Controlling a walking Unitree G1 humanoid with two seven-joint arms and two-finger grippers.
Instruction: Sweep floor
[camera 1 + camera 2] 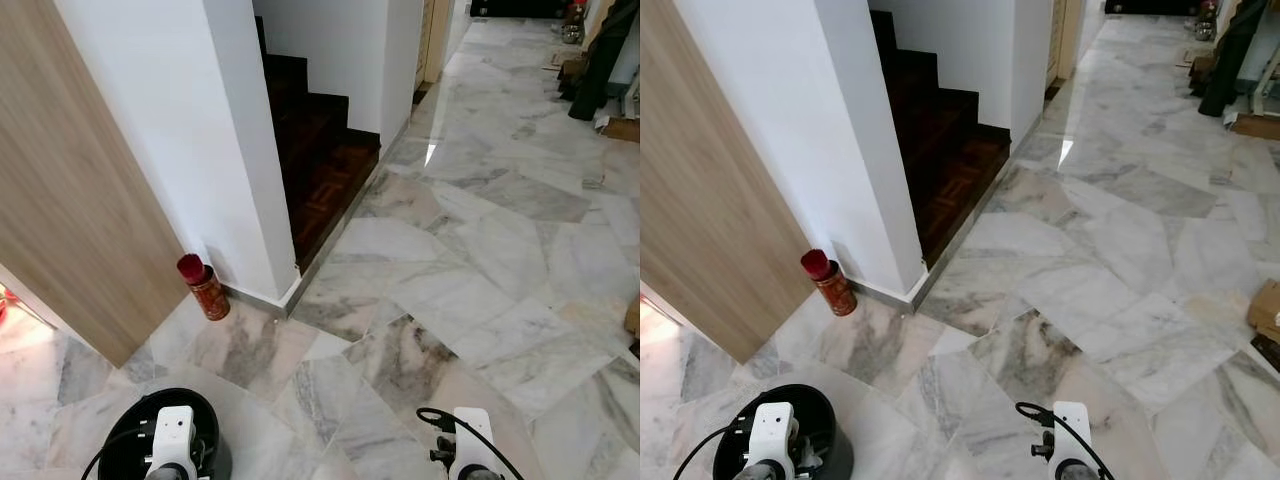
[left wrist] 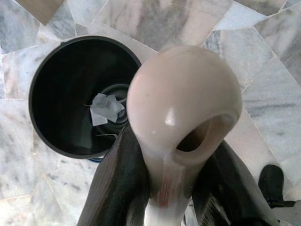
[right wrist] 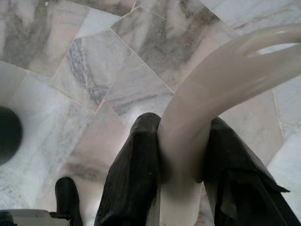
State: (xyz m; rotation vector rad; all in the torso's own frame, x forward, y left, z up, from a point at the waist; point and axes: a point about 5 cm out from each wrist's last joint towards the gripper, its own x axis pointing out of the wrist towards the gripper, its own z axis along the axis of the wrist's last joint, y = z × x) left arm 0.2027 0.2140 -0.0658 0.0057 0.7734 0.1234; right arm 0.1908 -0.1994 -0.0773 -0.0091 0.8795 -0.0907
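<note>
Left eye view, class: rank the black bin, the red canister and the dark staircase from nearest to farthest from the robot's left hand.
1. Black bin: right beneath the left hand, at the picture's bottom left.
2. Red canister: on the floor against the white wall corner, ahead.
3. Dark staircase: beyond the corner, rising away.
</note>
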